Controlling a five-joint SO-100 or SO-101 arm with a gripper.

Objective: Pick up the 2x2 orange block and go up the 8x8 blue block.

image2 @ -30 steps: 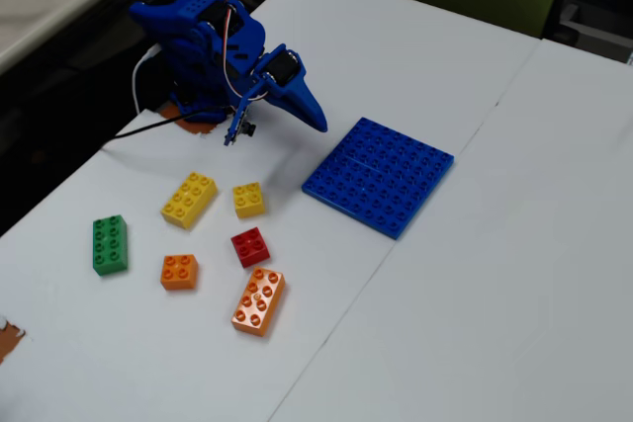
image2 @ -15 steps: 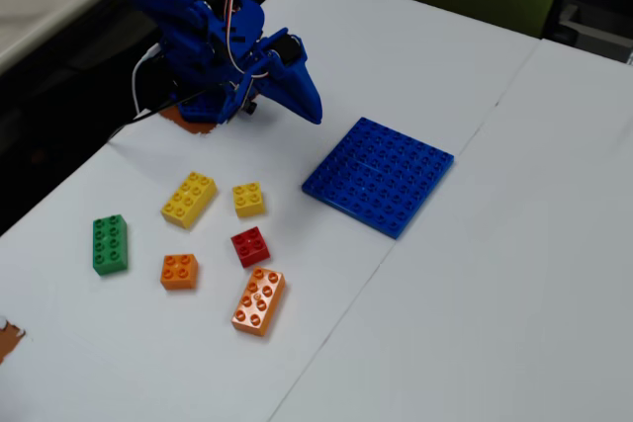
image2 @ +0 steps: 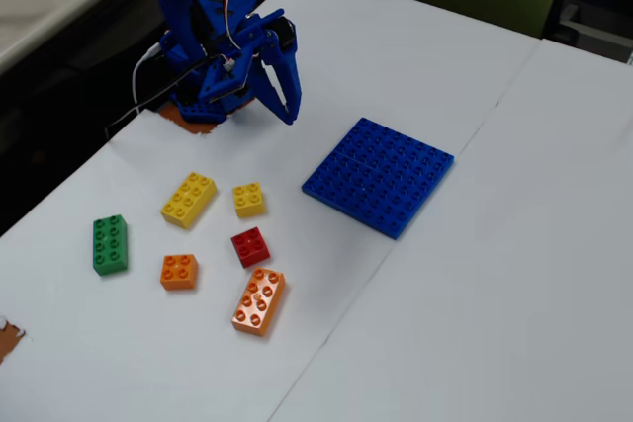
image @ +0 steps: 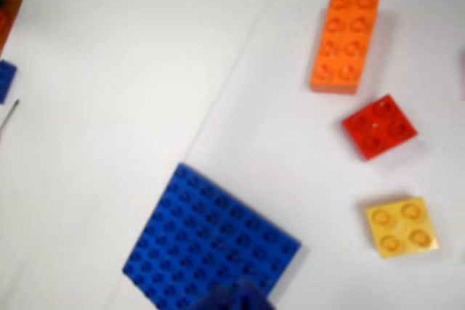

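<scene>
The 2x2 orange block (image2: 179, 271) lies on the white table at the front left in the fixed view, between a green brick and a longer orange brick; the wrist view does not show it. The 8x8 blue block (image2: 379, 175) lies flat right of the bricks and also shows in the wrist view (image: 211, 241). My gripper (image2: 282, 106) hangs above the table at the back left, well away from the orange block and left of the baseplate. Its jaws are closed and hold nothing. Only a dark blue tip of the gripper (image: 232, 299) shows at the bottom of the wrist view.
A lighter orange 2x4 brick (image2: 258, 300), a red 2x2 brick (image2: 250, 246), a small yellow brick (image2: 248, 199), a yellow 2x4 brick (image2: 189, 199) and a green brick (image2: 110, 244) lie around the orange block. A seam (image2: 435, 195) joins two table tops.
</scene>
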